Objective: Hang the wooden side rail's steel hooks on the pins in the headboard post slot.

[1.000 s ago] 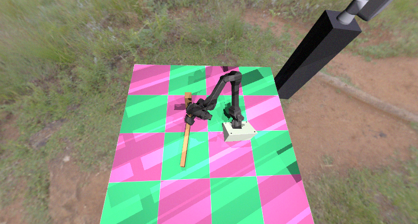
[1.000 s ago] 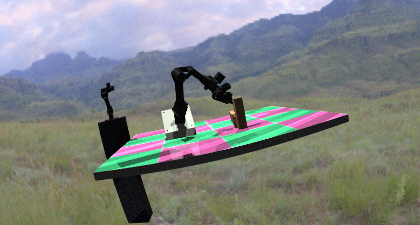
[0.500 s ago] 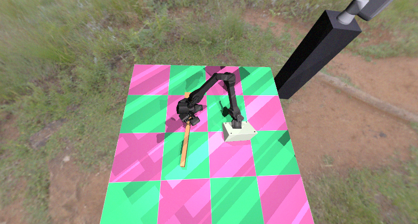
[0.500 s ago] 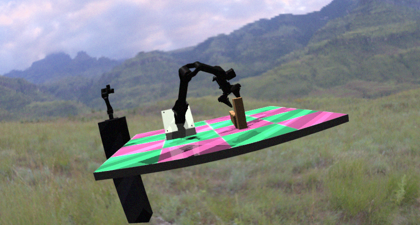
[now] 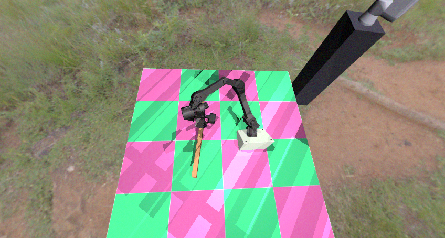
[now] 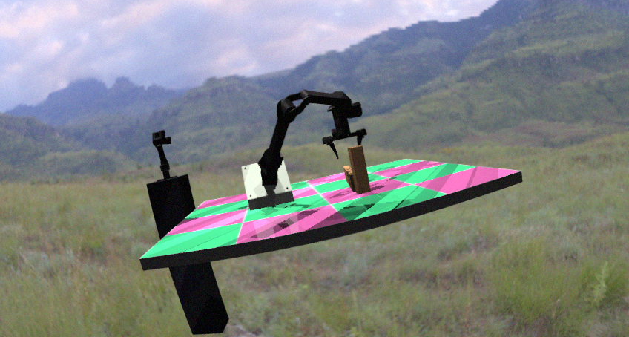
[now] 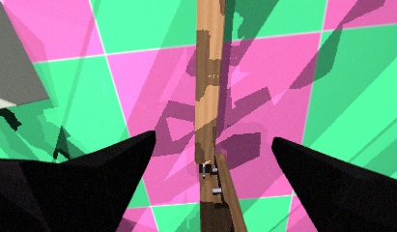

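The wooden side rail (image 5: 196, 154) (image 7: 208, 72) lies along the checked table (image 5: 250, 211) (image 6: 397, 206). In the exterior view it shows end-on (image 6: 348, 177). Its far end rests on the table top. Its near end meets the slot of the upright headboard post (image 6: 358, 169) (image 7: 228, 200). Steel hooks and pins (image 7: 211, 170) show at that joint in the wrist view; I cannot tell how they sit on each other. My gripper (image 5: 199, 123) (image 6: 346, 142) (image 7: 213, 139) is open and empty. It hangs just above the post's top, fingers pointing down on either side of the rail, touching nothing.
The arm's white base block (image 5: 254, 140) (image 6: 265, 181) stands right of the rail. A tall black column (image 5: 337, 57) (image 6: 170, 201) with a second jointed arm stands off the table's far right corner. The table edges drop off to grass.
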`<state>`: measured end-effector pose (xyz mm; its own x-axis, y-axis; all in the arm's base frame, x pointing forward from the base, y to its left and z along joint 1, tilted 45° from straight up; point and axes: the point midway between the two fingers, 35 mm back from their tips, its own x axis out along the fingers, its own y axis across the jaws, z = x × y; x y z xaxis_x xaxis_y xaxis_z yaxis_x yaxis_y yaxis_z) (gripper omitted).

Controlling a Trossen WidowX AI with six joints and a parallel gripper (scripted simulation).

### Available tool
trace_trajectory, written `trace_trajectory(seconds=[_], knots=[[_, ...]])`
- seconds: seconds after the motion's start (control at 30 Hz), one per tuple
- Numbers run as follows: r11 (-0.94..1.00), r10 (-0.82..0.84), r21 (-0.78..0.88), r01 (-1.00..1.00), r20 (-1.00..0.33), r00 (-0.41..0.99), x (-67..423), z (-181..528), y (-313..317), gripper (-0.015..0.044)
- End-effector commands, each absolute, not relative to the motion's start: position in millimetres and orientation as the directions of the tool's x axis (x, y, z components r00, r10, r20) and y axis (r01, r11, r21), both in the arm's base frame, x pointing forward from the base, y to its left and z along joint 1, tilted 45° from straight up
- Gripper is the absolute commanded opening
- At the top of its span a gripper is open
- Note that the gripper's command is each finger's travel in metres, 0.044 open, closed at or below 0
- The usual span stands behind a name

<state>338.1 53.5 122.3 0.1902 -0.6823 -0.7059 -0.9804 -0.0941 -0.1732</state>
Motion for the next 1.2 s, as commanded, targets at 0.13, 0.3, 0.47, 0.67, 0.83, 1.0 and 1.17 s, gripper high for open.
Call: trace_trajectory(seconds=[0.13,0.3,0.47,0.67,0.83,1.0,1.17], knots=[[-0.103,-0.681,-0.139,-0.985,-0.712,0.172,341,107,42,0.044],[-0.103,-0.682,-0.14,-0.985,-0.711,0.172,344,95,30,0.044],[-0.103,-0.683,-0.14,-0.985,-0.71,0.172,346,85,20,0.044],[-0.103,-0.682,-0.14,-0.985,-0.71,0.172,347,82,17,0.044],[-0.103,-0.682,-0.14,-0.985,-0.711,0.172,349,76,12,0.044],[-0.103,-0.682,-0.14,-0.985,-0.711,0.172,351,70,7,0.044],[-0.103,-0.682,-0.14,-0.985,-0.711,0.173,353,64,1,0.044]])
